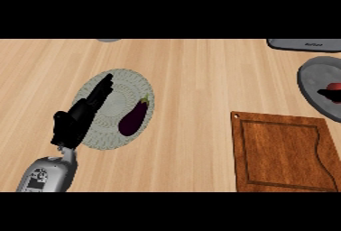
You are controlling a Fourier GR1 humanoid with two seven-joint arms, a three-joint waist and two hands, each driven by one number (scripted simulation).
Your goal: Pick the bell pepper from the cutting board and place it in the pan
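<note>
Pale wooden counter (186, 81), open through the middle. At the right edge a grey pan (310, 85) holds the red bell pepper (333, 85), mostly cropped, so its axis is unclear. The right hand (328, 95) is beside it, grip unreadable. The cutting board (283, 153) lies bottom right. The left hand (83, 113), fingers straight, hangs over a plate (126, 79) bearing an eggplant (133, 117).

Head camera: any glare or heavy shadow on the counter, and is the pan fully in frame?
Head view: light is even, no glare or hard shadows on the counter. Head view: the pan is cut by the right edge, so the red pepper in it shows only partly.
</note>
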